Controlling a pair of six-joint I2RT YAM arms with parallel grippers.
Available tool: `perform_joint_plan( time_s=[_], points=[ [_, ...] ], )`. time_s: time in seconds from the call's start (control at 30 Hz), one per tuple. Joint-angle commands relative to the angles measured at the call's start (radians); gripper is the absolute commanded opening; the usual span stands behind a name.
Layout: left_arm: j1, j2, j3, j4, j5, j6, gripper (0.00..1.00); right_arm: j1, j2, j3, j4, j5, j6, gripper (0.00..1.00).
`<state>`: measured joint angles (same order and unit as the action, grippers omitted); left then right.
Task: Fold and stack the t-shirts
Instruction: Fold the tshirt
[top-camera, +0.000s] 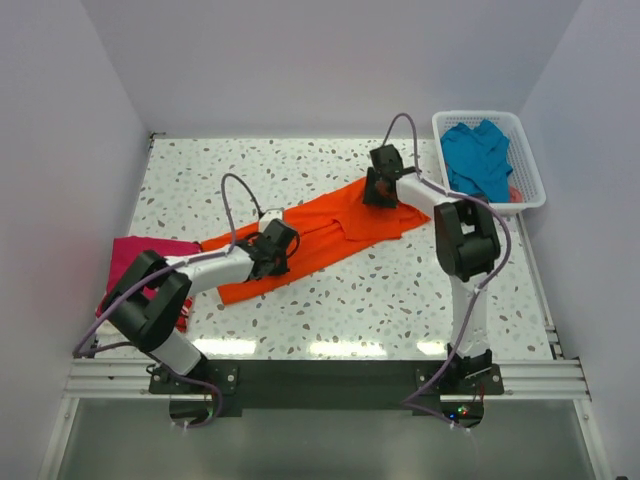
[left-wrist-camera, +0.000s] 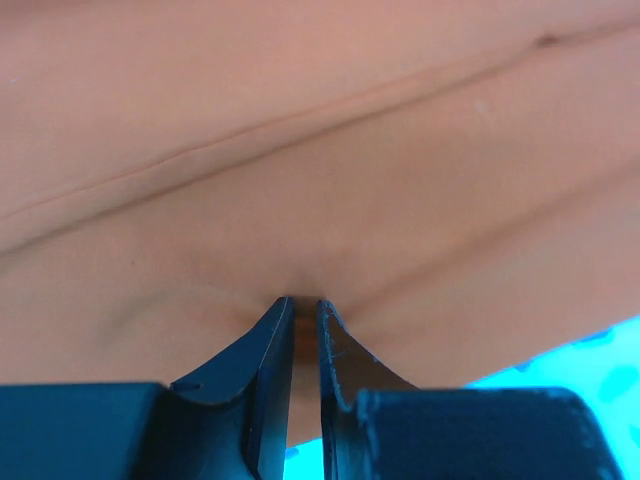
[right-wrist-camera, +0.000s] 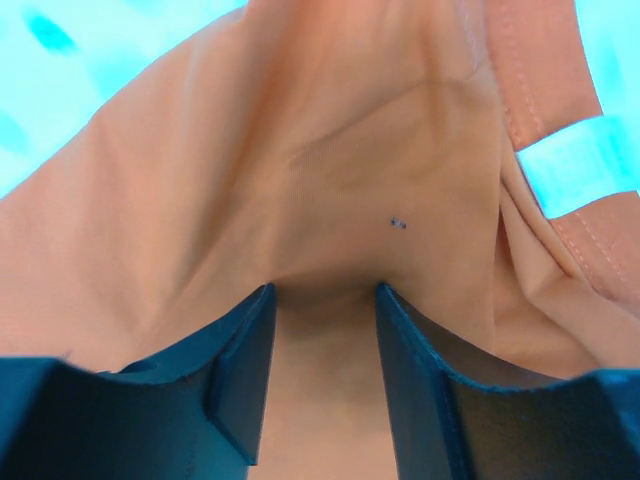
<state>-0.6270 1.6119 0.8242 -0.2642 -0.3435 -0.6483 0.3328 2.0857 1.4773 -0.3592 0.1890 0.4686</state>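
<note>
Left claw (left-wrist-camera: 305, 305) is pinching narrow on a fold of orange shirt (top-camera: 330, 235). Right claw (right-wrist-camera: 322, 290) is standing half apart with cloth bulging between; whether it is gripping is hard to tell. Pink shirt (top-camera: 135, 255) is lying partly hidden behind the left arm. Orange shirt is lying smooth and diagonal on the speckled worktop (top-camera: 390, 290). Teal shirt (top-camera: 478, 155) is sitting crumpled in the lattice basket (top-camera: 532, 190). Both arms are reaching low, elbows bent.

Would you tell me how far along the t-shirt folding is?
Done: the pink t-shirt, folded and stacked on a red-and-white one, far left. In hand: the orange t-shirt, folded lengthwise into a long strip, left gripper pinching it, right gripper open over it. Remaining: the teal t-shirt, crumpled in the basket.
</note>
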Motion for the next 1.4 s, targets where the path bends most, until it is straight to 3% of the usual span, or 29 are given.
perform_joint_plan(
  time_s=[0.0, 0.17, 0.3, 0.37, 0.43, 0.47, 0.6, 0.7, 0.87, 1.17, 1.37],
  points=[
    [-0.080, -0.036, -0.092, 0.032, 0.099, -0.154, 0.20, -0.001, 0.175, 0.203, -0.110, -0.028, -0.103, 0.52],
    [-0.269, 0.020, -0.071, 0.175, 0.199, -0.306, 0.26, 0.000, 0.391, 0.629, -0.185, -0.114, -0.169, 0.57],
    [-0.284, 0.059, 0.056, 0.195, 0.253, -0.242, 0.37, 0.008, 0.568, 0.935, -0.276, -0.192, -0.186, 0.69],
    [-0.284, 0.019, 0.090, 0.166, 0.230, -0.173, 0.46, 0.011, 0.559, 1.000, -0.308, -0.192, -0.194, 0.78],
    [-0.280, -0.029, 0.102, 0.125, 0.193, -0.128, 0.54, 0.011, 0.448, 0.927, -0.275, -0.146, -0.191, 0.85],
    [-0.274, -0.073, 0.107, 0.093, 0.128, -0.091, 0.55, 0.011, 0.391, 0.811, -0.247, -0.131, -0.183, 0.90],
    [-0.257, -0.141, 0.119, -0.078, -0.044, -0.024, 0.56, 0.012, 0.214, 0.612, -0.198, -0.057, -0.150, 0.92],
    [-0.252, -0.142, 0.113, -0.174, -0.132, -0.008, 0.48, 0.023, 0.110, 0.470, -0.190, -0.007, -0.104, 0.90],
    [-0.244, -0.112, 0.079, -0.175, -0.137, 0.004, 0.42, 0.055, 0.031, 0.267, -0.096, 0.001, -0.056, 0.86],
    [-0.247, -0.058, -0.013, -0.083, 0.000, 0.018, 0.31, 0.064, 0.212, 0.389, -0.151, -0.010, -0.070, 0.57],
    [-0.300, -0.009, -0.068, 0.017, 0.092, -0.045, 0.28, 0.060, 0.358, 0.566, -0.195, 0.001, -0.151, 0.53]
  ],
)
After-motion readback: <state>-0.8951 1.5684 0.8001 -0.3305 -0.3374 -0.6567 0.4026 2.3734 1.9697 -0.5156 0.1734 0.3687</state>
